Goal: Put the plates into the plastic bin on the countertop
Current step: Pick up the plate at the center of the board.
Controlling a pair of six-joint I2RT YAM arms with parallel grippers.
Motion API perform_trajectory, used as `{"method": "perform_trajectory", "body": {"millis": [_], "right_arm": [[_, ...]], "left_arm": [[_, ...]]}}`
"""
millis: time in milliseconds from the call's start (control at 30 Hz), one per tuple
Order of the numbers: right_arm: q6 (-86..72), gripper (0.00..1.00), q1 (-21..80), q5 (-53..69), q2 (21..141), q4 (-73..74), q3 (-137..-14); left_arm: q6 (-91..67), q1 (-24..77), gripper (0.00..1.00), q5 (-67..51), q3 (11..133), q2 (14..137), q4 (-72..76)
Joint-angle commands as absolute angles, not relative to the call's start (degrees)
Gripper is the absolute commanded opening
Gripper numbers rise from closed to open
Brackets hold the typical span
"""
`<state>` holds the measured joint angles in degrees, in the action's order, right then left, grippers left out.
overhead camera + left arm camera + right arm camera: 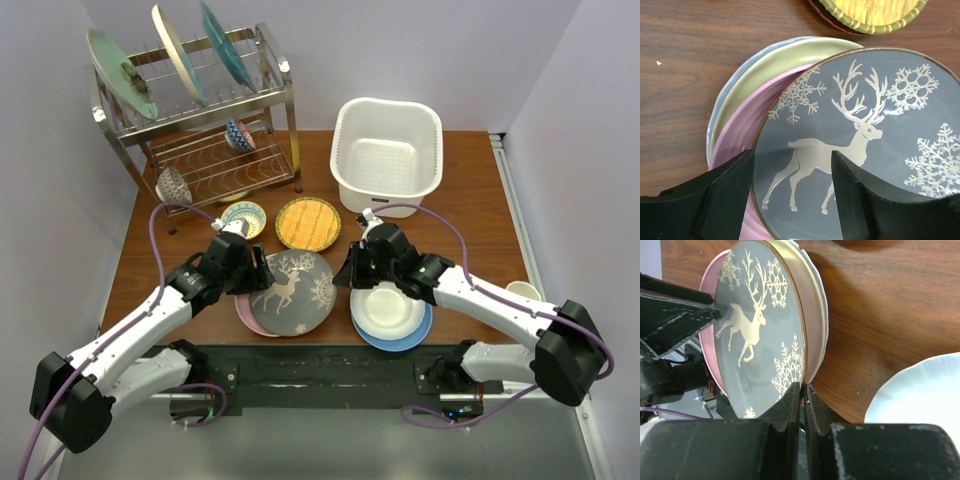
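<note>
My right gripper (801,388) has its fingers drawn almost together, with only a thin slit between them. The gold rim of the grey reindeer plate (760,330) runs straight into that slit, so I am pinching the plate by its right edge. My left gripper (792,162) is spread wide at the opposite, left edge of the same plate. It has one finger to each side of the reindeer's legs and clamps nothing.

The reindeer plate tops a stack and sits off-centre on it, toward the right. Under it lies the pink plate (745,127), then a pale lime green plate (780,65), and lowest a blue-grey plate (719,107) of which only the rim shows. The stack lies at the near middle of the table (470,220), between my two arms.

Just right of the stack, under my right wrist, a white plate (388,308) rests on a blue plate (412,338). Just beyond the stack lies the yellow woven-look plate (308,222), and to its left is a small patterned bowl (244,217).

The plastic bin (386,103) stands at the far side of the table, right of the middle and well apart from the reindeer plate. At the far left is a wire dish rack (215,165) with three plates on edge in its upper tier. A cream cup (523,291) sits at the table's right edge.
</note>
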<state>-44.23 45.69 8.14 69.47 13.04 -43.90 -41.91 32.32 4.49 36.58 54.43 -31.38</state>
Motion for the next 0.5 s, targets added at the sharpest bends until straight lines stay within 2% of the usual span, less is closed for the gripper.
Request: {"method": "perform_trajectory", "body": {"millis": [0,133,233,467], "right_arm": [[-44.9,0.13,45.7,9.8,72.1,10.4,-44.0],[-46.6,0.19,45.6,11.5,74.4,6.9,-42.5],[-48.0,0.28,45.6,13.1,76.1,3.9,-41.4],[-49.0,0.29,45.6,14.7,77.6,1.4,-41.1]], "left_arm": [[-40.1,32.3,0.67,3.9,34.4,55.5,-29.7],[-40.6,32.3,0.66,2.8,32.5,55.6,-28.0],[-40.3,32.3,0.66,2.6,32.2,56.0,-27.7],[-40.1,32.3,0.66,2.5,32.5,56.0,-27.8]]}}
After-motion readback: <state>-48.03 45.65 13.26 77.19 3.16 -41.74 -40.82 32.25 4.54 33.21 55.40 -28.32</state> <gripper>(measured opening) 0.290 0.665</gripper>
